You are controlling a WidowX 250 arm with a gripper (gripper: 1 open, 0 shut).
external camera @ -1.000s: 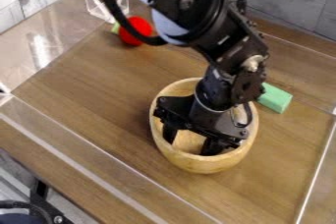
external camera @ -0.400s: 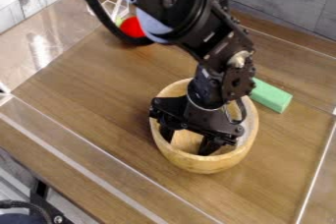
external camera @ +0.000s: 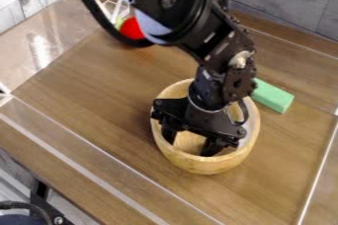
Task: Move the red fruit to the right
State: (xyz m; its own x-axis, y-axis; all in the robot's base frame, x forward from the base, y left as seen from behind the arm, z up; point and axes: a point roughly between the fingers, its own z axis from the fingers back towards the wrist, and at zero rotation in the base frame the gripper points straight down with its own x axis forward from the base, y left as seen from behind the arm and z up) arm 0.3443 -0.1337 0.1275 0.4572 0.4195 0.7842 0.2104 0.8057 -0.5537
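Observation:
The red fruit (external camera: 129, 30) is small, round and bright red. It lies at the far left of the wooden table, partly hidden behind my arm. My black gripper (external camera: 199, 135) hangs open over the round light wooden bowl (external camera: 203, 158) at the front centre, its fingers spread just inside the rim. It holds nothing. The gripper is far from the fruit, toward the front right of it.
A green rectangular block (external camera: 274, 95) lies to the right of the bowl. A clear raised wall (external camera: 40, 32) edges the table on the left and front. My arm (external camera: 179, 17) reaches across from the back left.
The arm has shifted slightly left, uncovering more of the green block. In the last half second nothing moved. The gripper stays open over the bowl.

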